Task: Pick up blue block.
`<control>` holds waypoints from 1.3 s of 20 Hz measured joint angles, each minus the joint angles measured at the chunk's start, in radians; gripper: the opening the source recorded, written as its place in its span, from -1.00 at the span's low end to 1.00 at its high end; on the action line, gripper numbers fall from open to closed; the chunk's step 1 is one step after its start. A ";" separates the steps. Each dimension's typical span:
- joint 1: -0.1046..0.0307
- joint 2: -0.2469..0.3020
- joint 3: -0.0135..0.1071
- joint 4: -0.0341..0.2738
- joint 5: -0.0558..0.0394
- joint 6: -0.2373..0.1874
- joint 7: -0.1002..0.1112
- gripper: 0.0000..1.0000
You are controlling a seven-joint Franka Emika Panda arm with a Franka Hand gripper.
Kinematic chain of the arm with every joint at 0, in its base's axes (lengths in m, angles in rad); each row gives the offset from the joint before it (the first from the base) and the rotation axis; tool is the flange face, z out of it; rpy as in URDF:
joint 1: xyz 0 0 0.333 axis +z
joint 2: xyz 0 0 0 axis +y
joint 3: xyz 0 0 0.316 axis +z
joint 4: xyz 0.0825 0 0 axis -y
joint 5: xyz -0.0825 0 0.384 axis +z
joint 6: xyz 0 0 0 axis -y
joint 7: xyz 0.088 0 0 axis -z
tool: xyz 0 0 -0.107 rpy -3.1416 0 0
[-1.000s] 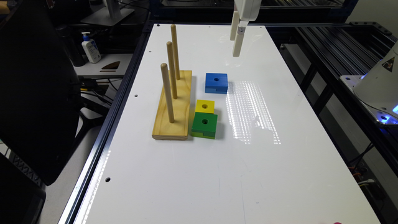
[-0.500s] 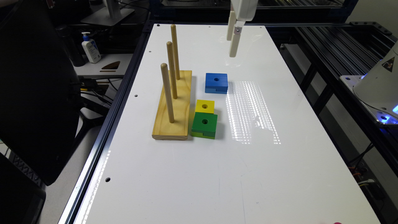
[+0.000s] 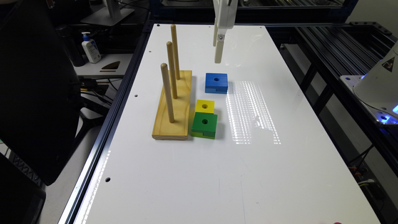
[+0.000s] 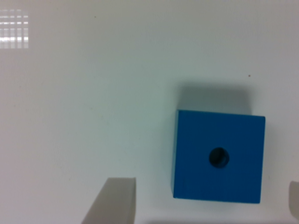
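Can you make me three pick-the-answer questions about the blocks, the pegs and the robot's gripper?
1. Where is the blue block?
A. On a peg
B. Flat on the white table
C. On top of the green block

2. How many pegs stand on the wooden peg board?
A. Two
B. Three
C. Five

3. What is the gripper doing?
A. Open, holding nothing
B. Shut on the blue block
C. Shut on the yellow block

Answers:
1. B, the block lies alone on the table, away from the others.
2. B, three upright pegs show in a row.
3. A, the wrist view shows the fingers spread wide, touching nothing, with the block on the table below.
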 joint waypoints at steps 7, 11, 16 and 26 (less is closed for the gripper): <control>0.000 0.010 0.000 0.001 0.0000 0.006 0.000 1.00; 0.000 0.015 0.000 0.000 0.0000 0.006 0.000 1.00; 0.000 0.060 0.000 0.001 0.0000 0.044 0.000 1.00; 0.000 0.090 0.006 -0.008 0.0000 0.071 0.001 1.00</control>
